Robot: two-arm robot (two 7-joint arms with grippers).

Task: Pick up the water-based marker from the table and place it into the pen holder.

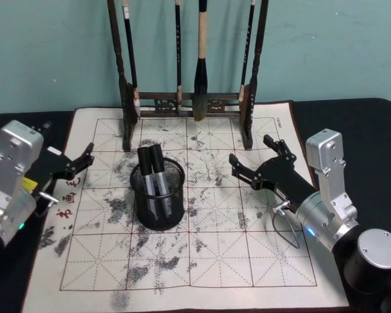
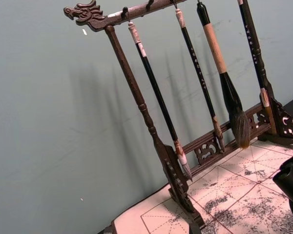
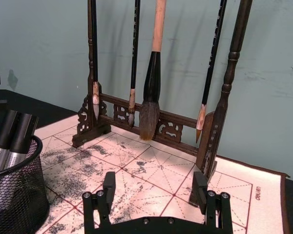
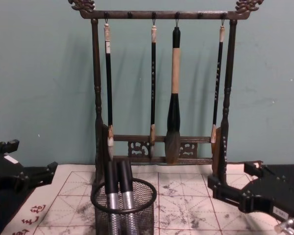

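Observation:
The pen holder [image 1: 160, 203], a round black wire-mesh cup, stands on the mat left of centre. Two water-based markers [image 1: 154, 171] with black caps and silver barrels stand upright inside it. The chest view shows the pen holder [image 4: 124, 214] and markers [image 4: 118, 188] low in the middle, and they sit near one edge of the right wrist view as pen holder [image 3: 15, 197] and markers [image 3: 11, 139]. My right gripper [image 1: 254, 154] hovers open and empty to the right of the holder, its fingers [image 3: 109, 184] spread wide. My left gripper [image 1: 83, 163] rests open and empty at the mat's left edge.
A tall dark wooden brush rack [image 1: 189, 103] with several hanging brushes stands at the back of the mat, close behind the holder. The white grid mat [image 1: 208, 254], blotched with ink, covers a black tabletop [image 1: 358, 124]. A teal wall rises behind.

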